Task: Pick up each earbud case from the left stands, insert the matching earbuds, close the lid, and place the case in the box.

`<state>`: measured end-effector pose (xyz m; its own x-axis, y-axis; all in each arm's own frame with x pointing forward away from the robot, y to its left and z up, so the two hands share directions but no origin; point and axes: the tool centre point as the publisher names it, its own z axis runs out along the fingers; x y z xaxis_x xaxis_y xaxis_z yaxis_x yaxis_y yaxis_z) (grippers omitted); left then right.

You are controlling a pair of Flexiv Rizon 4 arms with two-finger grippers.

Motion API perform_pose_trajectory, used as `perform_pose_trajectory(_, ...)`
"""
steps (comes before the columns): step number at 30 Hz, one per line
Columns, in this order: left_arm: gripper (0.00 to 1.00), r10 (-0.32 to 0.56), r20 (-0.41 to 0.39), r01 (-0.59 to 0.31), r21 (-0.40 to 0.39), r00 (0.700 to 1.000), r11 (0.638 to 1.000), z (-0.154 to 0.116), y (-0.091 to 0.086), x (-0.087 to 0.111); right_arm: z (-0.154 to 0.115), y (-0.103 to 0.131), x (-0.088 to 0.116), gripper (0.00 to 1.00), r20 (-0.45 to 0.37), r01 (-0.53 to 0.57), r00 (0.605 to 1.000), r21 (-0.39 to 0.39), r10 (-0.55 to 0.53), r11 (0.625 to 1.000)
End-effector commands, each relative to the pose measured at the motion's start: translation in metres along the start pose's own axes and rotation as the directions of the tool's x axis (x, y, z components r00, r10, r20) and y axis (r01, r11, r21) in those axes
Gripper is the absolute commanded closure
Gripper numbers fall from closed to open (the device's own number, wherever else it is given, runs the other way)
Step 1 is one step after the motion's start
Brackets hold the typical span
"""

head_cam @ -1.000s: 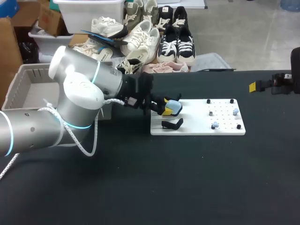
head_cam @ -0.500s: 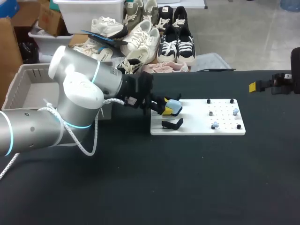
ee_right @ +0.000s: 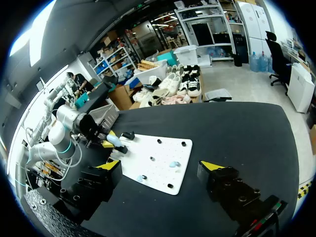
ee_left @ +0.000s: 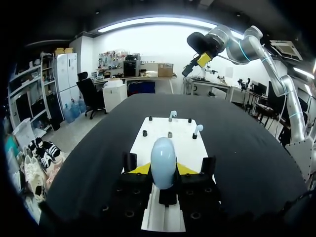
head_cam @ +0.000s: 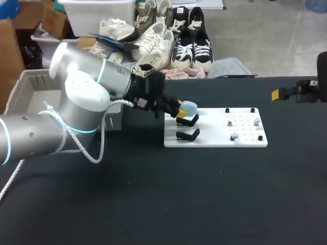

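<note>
my left gripper [ee_left: 163, 170] is clamped on the pale blue case [ee_left: 163, 157]. its yellow pads [ee_left: 140, 169] press the case from both sides, and the case stands upright between them. the lid looks closed to me.

in the head view the case sits right over the upper stand [head_cam: 189, 121], at the nine o'clock end of the white board [head_cam: 214, 133]. i cannot tell whether it has cleared the stand or is touching it. the lower stand [head_cam: 188, 135], just at six o'clock of the upper one, carries no case that i can see.

the earbuds are well apart from the case, toward the three o'clock end of the board: one [head_cam: 257, 121] near the edge, the other [head_cam: 234, 136] nearer the middle. both are on their pegs.

the box [head_cam: 15, 94] is at nine o'clock of the board, behind my left arm. i see no case in the part of it that shows.

my right gripper [ee_right: 162, 168] hangs wide apart and holds nothing, high over the three o'clock side of the table [head_cam: 204, 194], a little way off the board.

my read: this is the last case. the grasp is made and the pick-up is under way. what is left is to open the lid, seat both earbuds, close it and carry the case to the box.
</note>
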<state>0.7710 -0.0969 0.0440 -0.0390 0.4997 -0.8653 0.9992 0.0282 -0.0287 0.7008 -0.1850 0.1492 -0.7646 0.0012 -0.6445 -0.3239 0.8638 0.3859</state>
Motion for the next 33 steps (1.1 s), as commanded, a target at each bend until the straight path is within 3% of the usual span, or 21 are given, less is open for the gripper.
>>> perform_pose_trajectory(1, 1.00, 0.004, -0.004, -0.004, -0.013, 1.000, 1.000, -0.008, -0.004, -0.014, 0.000, 0.000, 0.000, 0.00, -0.001, 0.000, 1.000, 0.000, 0.000, 1.000)
perform_pose_trajectory(10, 1.00, 0.017, -0.015, -0.017, -0.036, 1.000, 0.999, -0.007, 0.007, -0.032, 0.031, 0.028, 0.011, 0.00, -0.047, 0.050, 0.998, -0.058, -0.053, 0.997)
perform_pose_trajectory(20, 1.00, 0.057, -0.001, -0.057, -0.024, 0.998, 0.998, 0.006, 0.019, -0.052, 0.054, 0.064, 0.010, 0.00, -0.097, 0.133, 0.985, -0.098, -0.142, 0.986)
perform_pose_trajectory(33, 1.00, 0.114, 0.022, -0.115, 0.029, 0.993, 0.993, 0.015, 0.007, -0.078, 0.082, 0.084, 0.001, 0.00, -0.128, 0.175, 0.973, -0.146, -0.194, 0.974)
